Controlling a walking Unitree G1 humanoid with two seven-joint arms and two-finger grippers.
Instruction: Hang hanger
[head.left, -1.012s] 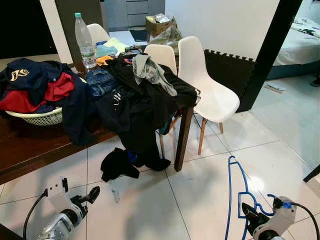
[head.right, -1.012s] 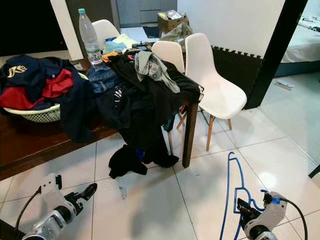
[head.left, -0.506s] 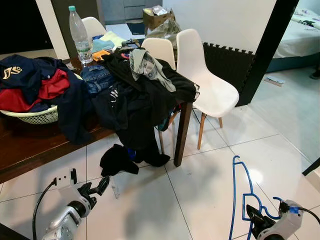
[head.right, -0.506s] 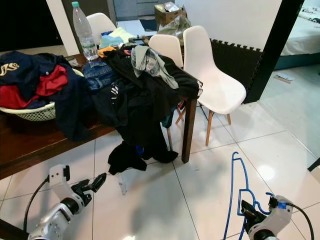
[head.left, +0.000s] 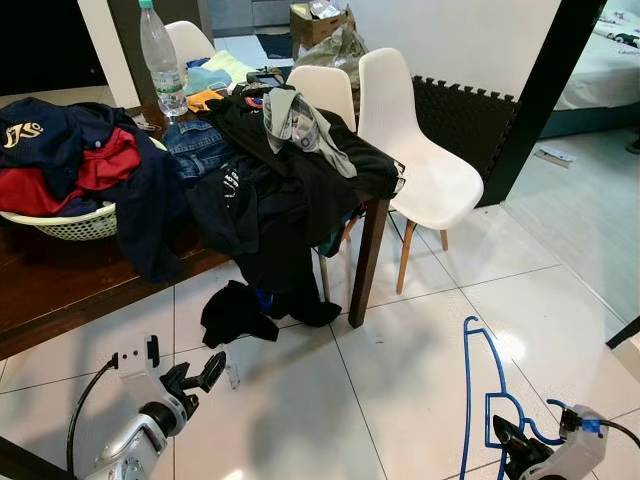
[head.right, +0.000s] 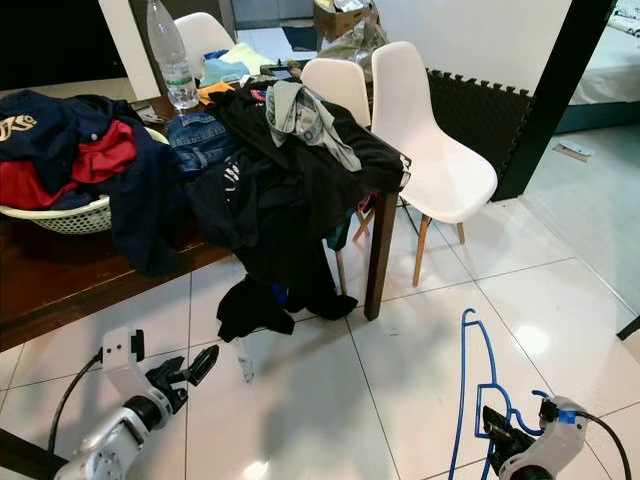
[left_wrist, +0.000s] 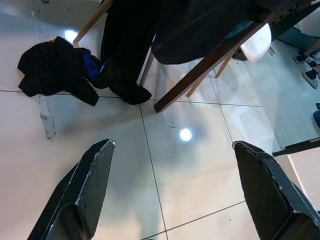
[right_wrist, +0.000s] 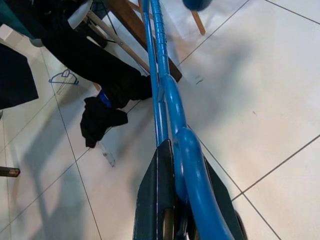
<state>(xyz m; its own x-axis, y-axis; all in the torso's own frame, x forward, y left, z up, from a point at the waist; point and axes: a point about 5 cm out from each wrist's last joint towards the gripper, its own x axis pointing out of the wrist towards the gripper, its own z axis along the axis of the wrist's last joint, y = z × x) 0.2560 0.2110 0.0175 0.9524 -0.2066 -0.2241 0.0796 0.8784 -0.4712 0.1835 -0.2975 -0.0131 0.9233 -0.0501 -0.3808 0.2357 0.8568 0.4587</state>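
A blue plastic hanger (head.left: 479, 385) is held on its side at the lower right, its hook pointing to the right over the white tiles. My right gripper (head.left: 508, 435) is shut on the hanger's middle part, near the hook; the right wrist view shows the blue hanger (right_wrist: 165, 95) clamped between the black fingers (right_wrist: 157, 200). My left gripper (head.left: 208, 370) is low at the left above the floor, open, with nothing between its fingers (left_wrist: 85, 190).
A dark wooden table (head.left: 60, 290) at the left carries a heap of dark clothes (head.left: 280, 180), a white laundry basket (head.left: 70, 225) and a water bottle (head.left: 157, 50). Two white chairs (head.left: 425, 170) stand behind it. A black garment (head.left: 235, 312) lies on the floor by the table leg (head.left: 365, 255).
The camera shifted a little. My left gripper has risen and pushed forward toward the black garment. The right gripper with the hanger has dropped lower in view and a little to the right.
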